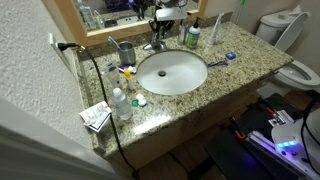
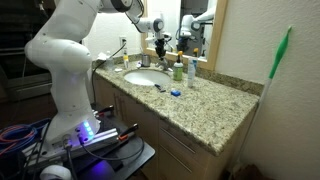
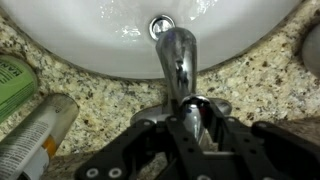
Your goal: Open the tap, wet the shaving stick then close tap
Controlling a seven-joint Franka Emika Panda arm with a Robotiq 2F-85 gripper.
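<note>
The tap is a chrome faucet at the back of the white sink. Its spout points toward the drain, and no water stream shows. In the wrist view my gripper has its two black fingers closed on either side of the tap's lever handle. In both exterior views the gripper hangs over the tap. The shaving stick with its blue head lies on the granite counter beside the sink, apart from the gripper; it also shows in an exterior view.
A green-and-white bottle stands beside the tap. A tube stands near it. A grey metal cup, small bottles and a black cable crowd one end of the counter. A mirror stands behind.
</note>
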